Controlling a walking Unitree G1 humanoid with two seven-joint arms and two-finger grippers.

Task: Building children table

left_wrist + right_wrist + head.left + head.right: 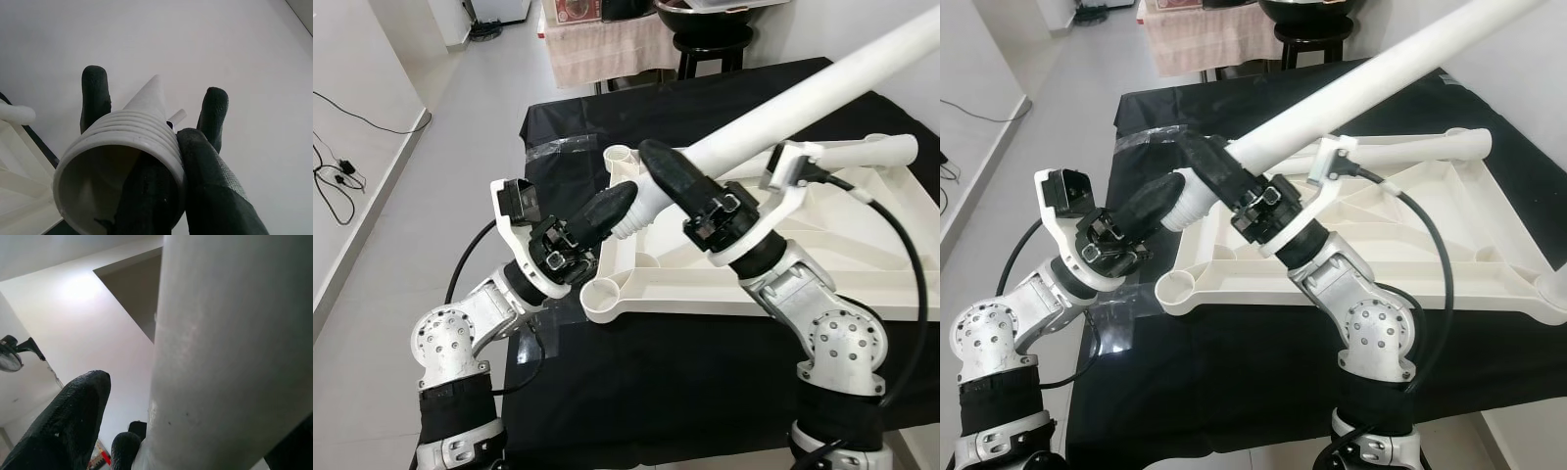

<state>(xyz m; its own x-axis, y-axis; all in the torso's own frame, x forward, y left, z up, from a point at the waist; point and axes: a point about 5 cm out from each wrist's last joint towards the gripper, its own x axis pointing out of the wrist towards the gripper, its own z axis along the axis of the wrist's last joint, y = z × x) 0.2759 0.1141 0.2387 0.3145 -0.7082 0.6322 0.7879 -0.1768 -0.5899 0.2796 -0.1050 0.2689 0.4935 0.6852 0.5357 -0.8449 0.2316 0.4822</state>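
- The surface (pixel 636 392) is draped in black cloth, with clear tape across its near-left part; it carries the whole job.
- On it lies the white plastic tabletop (pixel 862 264), turned underside up so its ribs and round leg sockets show. One empty corner socket (pixel 605 297) sits at the near-left corner, at the cloth's taped area, and another leg (pixel 862 152) lies along the far edge of the tabletop.
- A long white table leg (pixel 822 83) runs slantwise, high at the far right and low toward the near left. Its ribbed, threaded end (pixel 1190 208) hangs above the tabletop's left edge, a little beyond the empty corner socket and not seated in it.
- The right gripper (pixel 668 174) grips the leg just above the threads, its black fingers (pixel 68 431) pinching the tube on either side; the right wrist view looks up along the pale shaft toward the ceiling.
- The left gripper (pixel 612 208) meets the same leg at its low end. In the left wrist view one finger is inside the ribbed hollow mouth of the leg and the other outside, with the tube's wall between them, so they clasp that end.
- Beyond the surface stand a cloth-covered stand (pixel 602 44) and a black stool (pixel 710 44); a cable (pixel 337 171) trails over the grey floor at the left.
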